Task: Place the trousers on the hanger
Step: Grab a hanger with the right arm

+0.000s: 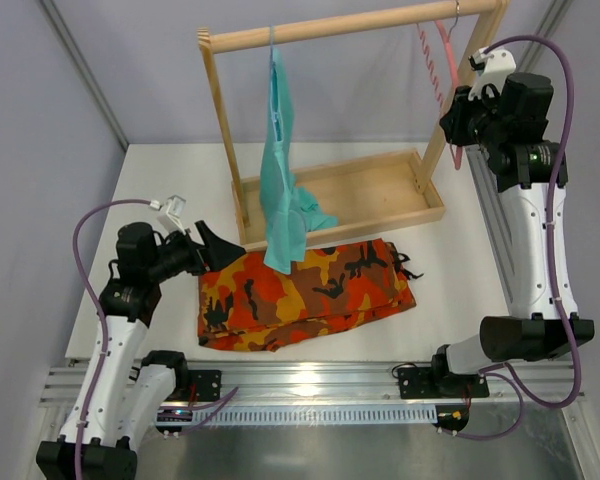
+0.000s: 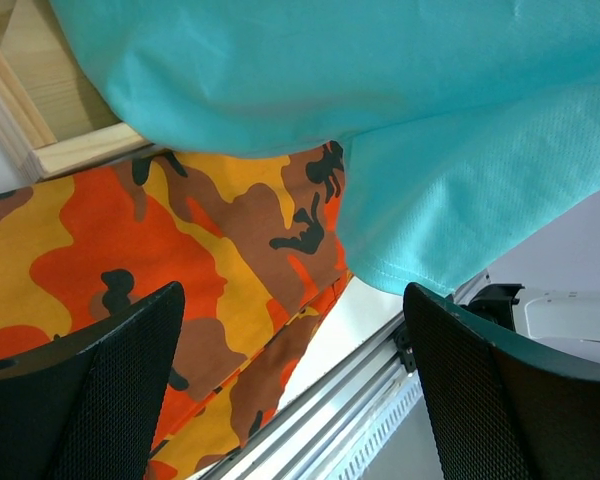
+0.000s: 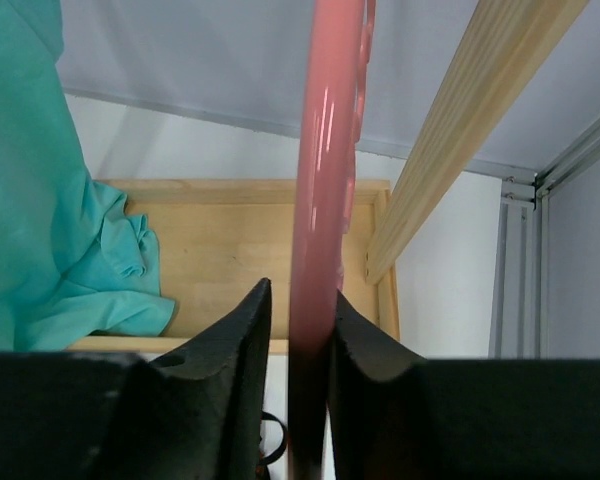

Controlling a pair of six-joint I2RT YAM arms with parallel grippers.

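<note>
The camouflage trousers lay folded flat on the white table, just in front of the wooden rack, their orange, yellow, brown and black cloth bunched a little at the right end. The pink hanger was well apart from them, hanging by its metal hook at the right end of the rack's top rail, beside the right upright, and seen edge-on so that its wavy bar showed. The right gripper was raised to it, and in the right wrist view its two black fingers pressed against either side of the hanger's smooth pink arm, clamped on it. The left gripper hovered well above the left edge of the trousers, jaws wide apart and holding nothing, with camouflage cloth showing between its fingers in the left wrist view. A teal garment hung from the left part of the rail on a thin hanger; its lower end hung free in front of the rack's tray base and above the top edge of the trousers.
</note>
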